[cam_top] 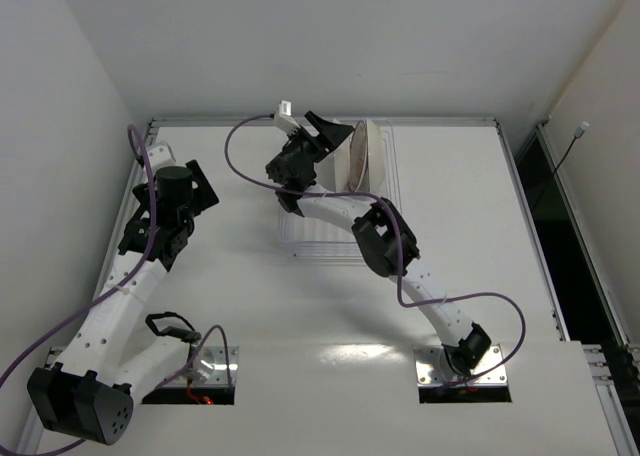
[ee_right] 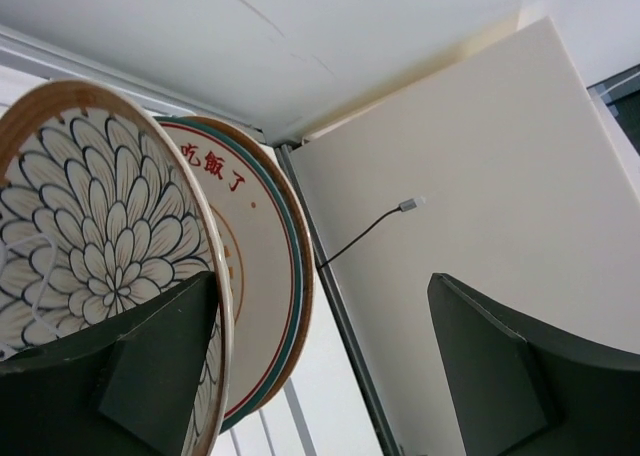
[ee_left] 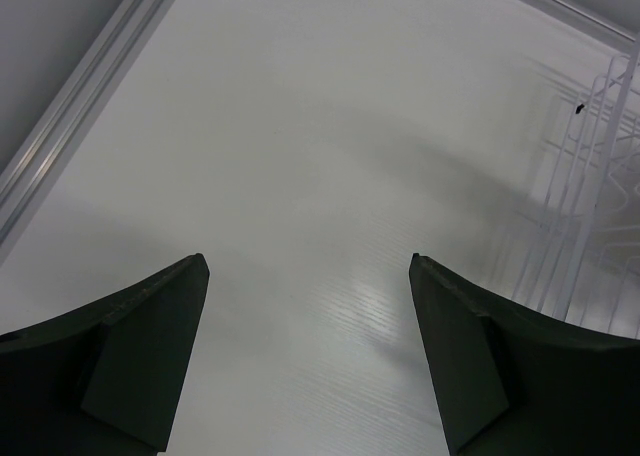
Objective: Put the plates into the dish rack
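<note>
White worktop, white walls round it. Plates upright in dish rack. Left jaws wide apart, empty; right jaws wide apart beside plates, gripping nothing.

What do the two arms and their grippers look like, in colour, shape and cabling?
The left arm and right arm have white links and black joint housings. A purple cable loops along each. The left gripper and right gripper are two dark, flat wedges each.
</note>
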Robot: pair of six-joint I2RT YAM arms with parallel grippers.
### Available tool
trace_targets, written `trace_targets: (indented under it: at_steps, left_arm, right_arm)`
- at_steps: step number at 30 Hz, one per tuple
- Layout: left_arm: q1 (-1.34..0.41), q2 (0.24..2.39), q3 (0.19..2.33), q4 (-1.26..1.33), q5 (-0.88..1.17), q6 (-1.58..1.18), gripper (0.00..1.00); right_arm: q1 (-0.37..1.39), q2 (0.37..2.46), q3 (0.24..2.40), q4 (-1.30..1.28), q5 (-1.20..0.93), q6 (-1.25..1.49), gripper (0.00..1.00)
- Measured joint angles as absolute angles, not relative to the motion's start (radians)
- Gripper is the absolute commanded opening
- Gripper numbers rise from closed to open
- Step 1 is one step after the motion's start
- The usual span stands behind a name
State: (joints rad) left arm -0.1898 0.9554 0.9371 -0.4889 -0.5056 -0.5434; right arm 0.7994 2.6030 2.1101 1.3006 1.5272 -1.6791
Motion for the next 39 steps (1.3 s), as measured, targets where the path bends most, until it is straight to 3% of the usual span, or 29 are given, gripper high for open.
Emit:
trace_targets:
  at_steps: [12,21,39]
  left_arm:
    - [-0.19,0.955,0.937,-0.489,-0.506,-0.543,0.8]
    - [-0.19,0.955,0.937,-0.489,-0.505,-0.543,0.8]
    - [-0.19,0.955,0.937,-0.489,-0.505,-0.543,0.8]
  right_arm:
    - [0.793,2.603,2.131,1.3,1.538,-1.68,0.86]
    - [0.793,2.603,2.146,1.299,1.543,-1.68,0.99]
    - [0.831,2.603,2.16,1.301,1.537,-1.684,0.99]
